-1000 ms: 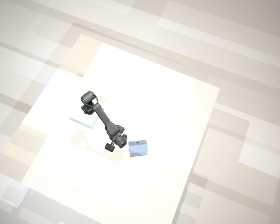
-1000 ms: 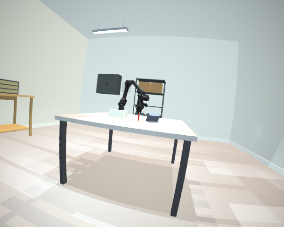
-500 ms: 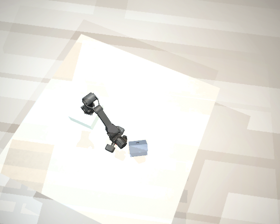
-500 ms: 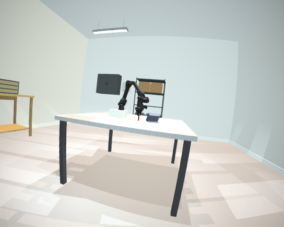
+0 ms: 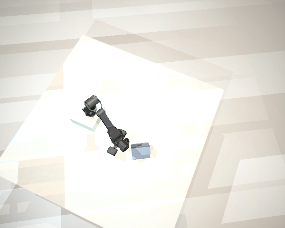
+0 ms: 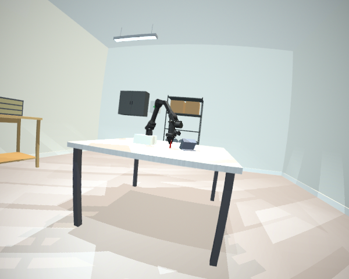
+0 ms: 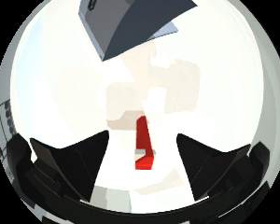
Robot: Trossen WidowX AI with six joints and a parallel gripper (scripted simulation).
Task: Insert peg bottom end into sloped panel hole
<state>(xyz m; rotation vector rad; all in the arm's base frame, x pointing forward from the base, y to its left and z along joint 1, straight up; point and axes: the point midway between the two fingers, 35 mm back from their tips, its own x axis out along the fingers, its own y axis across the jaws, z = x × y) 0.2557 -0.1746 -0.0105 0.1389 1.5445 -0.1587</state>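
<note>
- Shows the red peg (image 6: 170, 145) (image 7: 143, 137) upright on the white table (image 5: 147, 105) (image 6: 153, 157) (image 7: 84, 89), short of the blue-gray block with the sloped panel (image 5: 140, 151) (image 6: 187, 144) (image 7: 131, 25).
- Framed in the wrist view between the two black fingers, with a visible gap on either side of the red shaft and contact with neither finger.
- Parted widely, with nothing gripped: open fingers on the gripper (image 5: 118, 141) (image 6: 170, 140) (image 7: 143, 134).
- Reaching down over the peg in the exterior view, with the gripper low at the end of the bent black arm (image 5: 105, 120) (image 6: 154, 117), and with the upper part of the red shaft close to the fingers.
- Hidden from above beneath the arm and gripper, leaving the peg out of sight in the top view.
- Standing just beside the gripper in that same view, on the side away from the arm's base: the block, apart from the peg and outside the fingers.
- Marked by a small dark opening (image 7: 91, 5) near the upper edge of the wrist view, on the block's face, with the peg outside it.
- Set nearer the arm's base, a pale box (image 5: 82, 125) (image 6: 143, 139), well apart from the block.
</note>
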